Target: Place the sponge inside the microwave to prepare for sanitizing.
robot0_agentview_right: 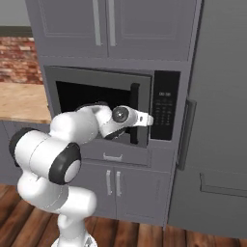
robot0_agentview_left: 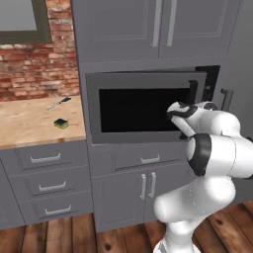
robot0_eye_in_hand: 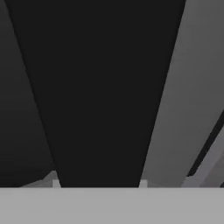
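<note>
Though blurred — microwave (robot0_agentview_right: 111, 108) panel print

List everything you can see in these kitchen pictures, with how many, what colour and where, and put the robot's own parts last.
microwave: one, dark grey with black window, built in under the upper cabinets, door slightly ajar
door handle: one, black, upright by the button panel
sponge: one, yellow with green top, on the wooden counter
utensil: one, dark-handled, on the counter behind the sponge
counter: one, light wood, left of the microwave
drawers: three, grey, under the counter
gripper: one, white, shut at the door handle
</note>
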Controlling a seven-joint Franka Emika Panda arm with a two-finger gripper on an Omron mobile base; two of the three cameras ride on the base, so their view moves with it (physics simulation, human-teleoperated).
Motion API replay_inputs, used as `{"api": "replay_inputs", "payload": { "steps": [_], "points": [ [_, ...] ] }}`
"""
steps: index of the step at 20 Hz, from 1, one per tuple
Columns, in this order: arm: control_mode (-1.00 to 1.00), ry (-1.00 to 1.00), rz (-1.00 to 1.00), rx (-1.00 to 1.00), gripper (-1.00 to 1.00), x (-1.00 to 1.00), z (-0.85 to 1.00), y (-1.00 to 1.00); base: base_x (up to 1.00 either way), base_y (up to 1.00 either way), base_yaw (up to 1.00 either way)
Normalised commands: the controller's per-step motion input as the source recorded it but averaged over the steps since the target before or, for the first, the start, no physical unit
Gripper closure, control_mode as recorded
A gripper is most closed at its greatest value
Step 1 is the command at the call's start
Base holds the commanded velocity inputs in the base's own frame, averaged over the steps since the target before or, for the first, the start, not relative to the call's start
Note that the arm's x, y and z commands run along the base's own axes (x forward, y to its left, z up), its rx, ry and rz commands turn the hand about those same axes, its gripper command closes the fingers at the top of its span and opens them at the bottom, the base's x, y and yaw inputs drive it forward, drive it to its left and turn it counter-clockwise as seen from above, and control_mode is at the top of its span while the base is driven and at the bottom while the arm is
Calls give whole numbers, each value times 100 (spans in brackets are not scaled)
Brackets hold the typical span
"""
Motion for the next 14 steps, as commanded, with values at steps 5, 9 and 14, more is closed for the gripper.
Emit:
{"api": "replay_inputs", "payload": {
  "steps": [5,9,14],
  "points": [
    [-100,24,-14,-4,100,-38,0,34,0,0,0],
    [-100,21,-14,1,100,-39,-31,37,0,0,0],
    [-100,24,-12,0,100,-32,-19,36,0,0,0]
  ]
}}
